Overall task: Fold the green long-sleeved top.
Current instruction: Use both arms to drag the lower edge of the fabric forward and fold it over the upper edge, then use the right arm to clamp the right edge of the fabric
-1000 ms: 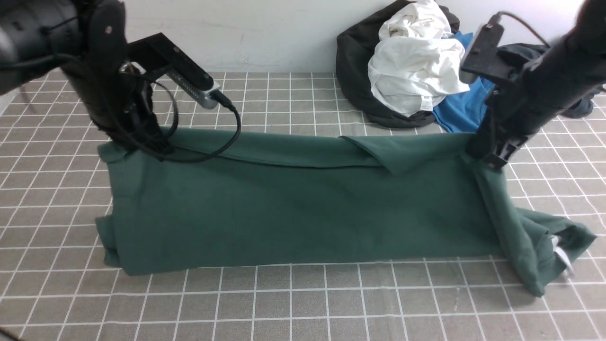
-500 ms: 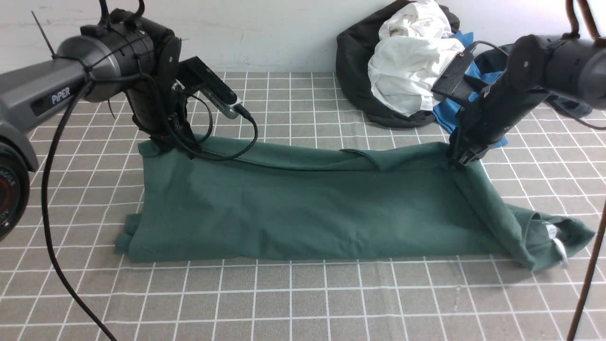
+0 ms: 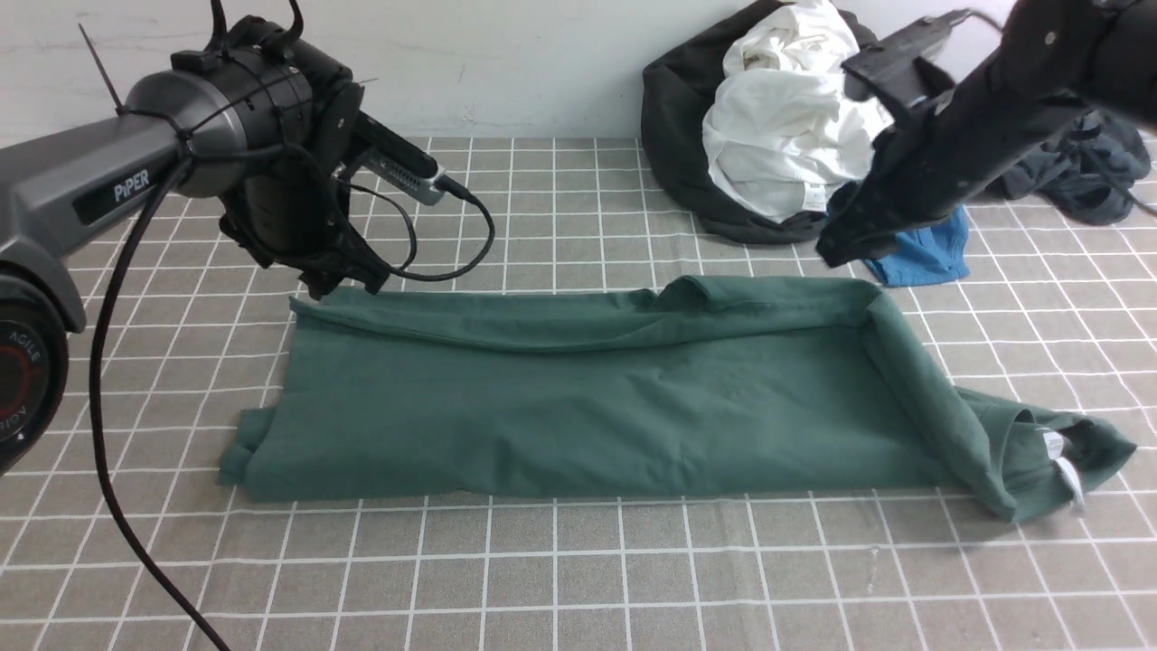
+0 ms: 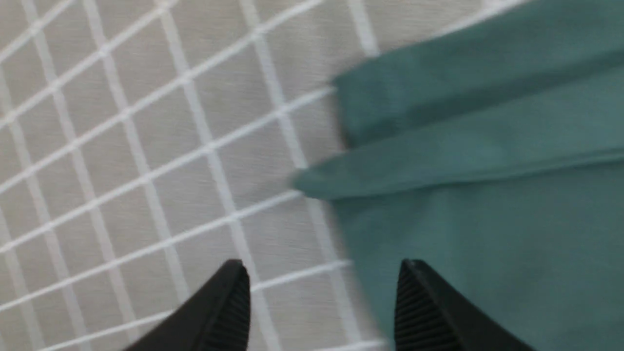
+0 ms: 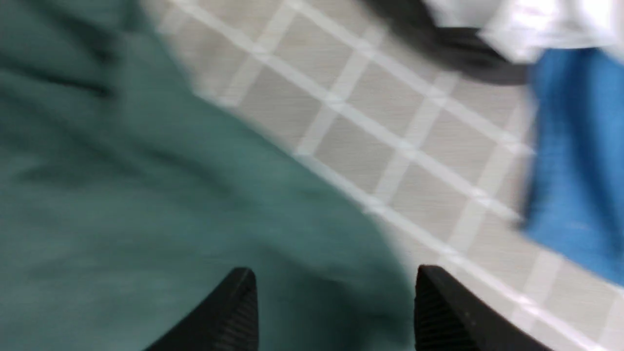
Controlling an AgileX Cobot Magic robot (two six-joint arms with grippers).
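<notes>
Soft, even light filled the front view. The surface (image 3: 578, 570) was bright and free of glare, and only a thin shadow lay along the lower edge of the green top (image 3: 578, 416). The white garment (image 3: 786, 136) at upper right was nearly washed out. The 2 wrist views were smeared by motion blur, the right-wrist view worse. The ribbing on the left hand (image 4: 321, 265) and right hand (image 5: 335, 269) showed sharper at the bottom edge.

A grey surface (image 3: 578, 579) with a white grid runs back to a pale wall (image 3: 542, 63). At the far right, a crumpled white garment (image 3: 786, 136) lies on a black garment (image 3: 673, 136). A bright blue shirt (image 3: 922, 253) lies just beside them, and a dark grey garment (image 3: 1076, 181) lies further right.
</notes>
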